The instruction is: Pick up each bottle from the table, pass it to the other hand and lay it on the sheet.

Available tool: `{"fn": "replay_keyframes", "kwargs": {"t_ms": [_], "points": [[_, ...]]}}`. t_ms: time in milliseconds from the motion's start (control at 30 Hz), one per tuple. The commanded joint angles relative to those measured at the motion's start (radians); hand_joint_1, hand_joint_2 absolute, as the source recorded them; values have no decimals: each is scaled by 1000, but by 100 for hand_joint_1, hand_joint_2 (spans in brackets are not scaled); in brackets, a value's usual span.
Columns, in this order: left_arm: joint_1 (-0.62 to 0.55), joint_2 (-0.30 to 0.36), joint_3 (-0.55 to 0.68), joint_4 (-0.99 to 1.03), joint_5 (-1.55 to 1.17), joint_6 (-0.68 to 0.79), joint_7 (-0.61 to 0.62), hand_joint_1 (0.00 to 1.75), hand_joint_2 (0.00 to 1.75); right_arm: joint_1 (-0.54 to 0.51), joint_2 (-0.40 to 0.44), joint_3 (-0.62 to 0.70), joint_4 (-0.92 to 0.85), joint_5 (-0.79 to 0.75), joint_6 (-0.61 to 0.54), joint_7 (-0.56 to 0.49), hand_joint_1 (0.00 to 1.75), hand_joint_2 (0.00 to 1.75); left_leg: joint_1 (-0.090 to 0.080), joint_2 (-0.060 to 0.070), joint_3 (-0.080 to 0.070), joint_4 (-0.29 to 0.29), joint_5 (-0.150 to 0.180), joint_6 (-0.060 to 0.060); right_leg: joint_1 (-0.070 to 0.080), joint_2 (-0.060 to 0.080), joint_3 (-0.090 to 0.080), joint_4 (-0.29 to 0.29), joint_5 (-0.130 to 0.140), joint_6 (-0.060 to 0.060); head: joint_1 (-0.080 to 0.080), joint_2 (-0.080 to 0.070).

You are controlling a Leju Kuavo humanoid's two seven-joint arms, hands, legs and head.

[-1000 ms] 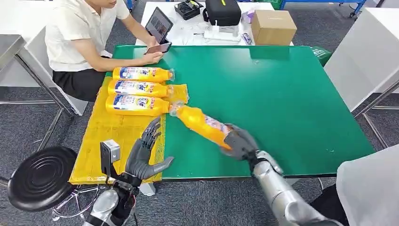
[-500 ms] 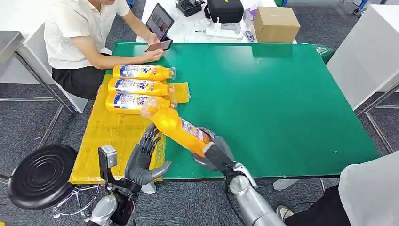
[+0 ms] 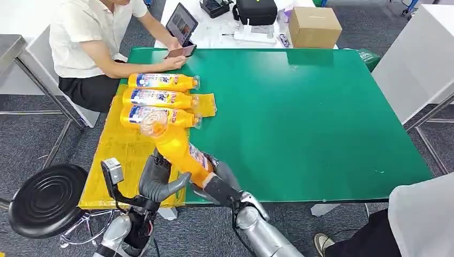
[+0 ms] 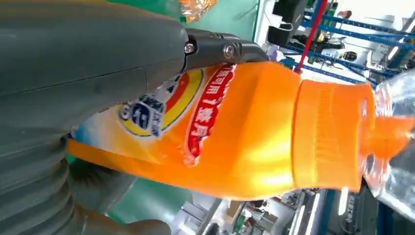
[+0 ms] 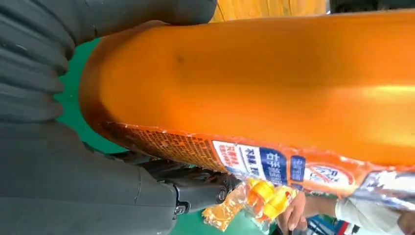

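Note:
My right hand (image 3: pixel 220 185) grips the base of an orange bottle (image 3: pixel 175 149) and holds it tilted, with its clear cap end up over the yellow sheet (image 3: pixel 115 155). My left hand (image 3: pixel 155 180) is right beside it. The bottle's body lies between that hand's outstretched thumb and its fingers, which are hidden behind the bottle. The left wrist view has a finger (image 4: pixel 88 54) lying across the labelled bottle (image 4: pixel 244 137). In the right wrist view the bottle (image 5: pixel 274 78) sits against my right hand (image 5: pixel 73 171). Three more orange bottles (image 3: pixel 158 99) lie side by side on the sheet.
The green table (image 3: pixel 310 118) stretches to the right. A seated person (image 3: pixel 91 37) at the far left corner holds a phone (image 3: pixel 179 53) by a tablet (image 3: pixel 181 27). A black stool (image 3: pixel 45 201) stands at the left, a cardboard box (image 3: pixel 310 24) behind.
My right hand has carried the bottle left from the table's middle to over the sheet's edge, tilting it more upright. My left hand has barely moved.

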Motion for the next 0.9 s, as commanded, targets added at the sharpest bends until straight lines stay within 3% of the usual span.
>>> {"fn": "replay_keyframes", "kwargs": {"t_ms": [33,333,367,467,500,533,633,767,833,867,900], "points": [[-63,7,-66,35,50,1,28,0,175,-52,7,119,129,7,8,5,175,175,0,-1,2,0,0,0,0,-2,2,0,-1,0,0,0],[-110,24,-99,79,26,-3,29,2,175,-84,14,155,164,13,5,12,175,175,-1,-2,4,-1,0,0,0,-4,4,0,-2,0,0,0],[-116,22,-97,91,27,-2,29,147,175,-83,16,155,160,11,9,12,175,175,0,-1,2,-1,0,0,0,-3,2,0,-1,0,0,0],[-130,20,-96,115,21,-11,17,175,175,-81,12,160,144,5,26,11,175,175,-2,-2,8,-2,-1,0,-1,-5,7,0,-3,-1,0,0],[-131,20,-96,116,23,-20,11,175,175,-81,10,161,139,1,33,11,175,175,-2,-2,10,-3,-1,0,-1,-6,9,-1,-3,-1,0,0],[-132,25,-99,113,28,-37,5,175,175,-81,8,160,137,-3,40,10,175,175,0,-1,2,-1,0,0,0,-3,2,0,-1,0,0,0],[-135,38,-98,113,55,-84,-1,175,175,-86,2,167,127,-9,59,11,169,175,-1,-1,4,-1,0,0,0,-3,3,0,-1,0,0,0],[-136,36,-87,120,54,-97,-1,175,175,-82,-8,170,99,-19,76,4,175,175,0,-2,3,-1,0,0,0,-4,3,0,-2,-1,0,0],[-133,33,-80,123,65,-113,-4,175,175,-77,-11,172,84,-25,84,4,162,175,-1,-2,4,-1,0,0,0,-4,4,0,-2,-1,0,0],[-129,31,-70,125,78,-122,-2,175,175,-70,-12,168,70,-38,95,6,141,175,-1,-2,5,-1,-1,0,0,-4,5,0,-2,-1,0,0],[-128,32,-67,125,82,-126,-3,175,175,-69,-12,169,66,-40,98,6,61,175,-1,-1,3,-1,0,0,0,-3,2,0,-1,0,0,0]]}}
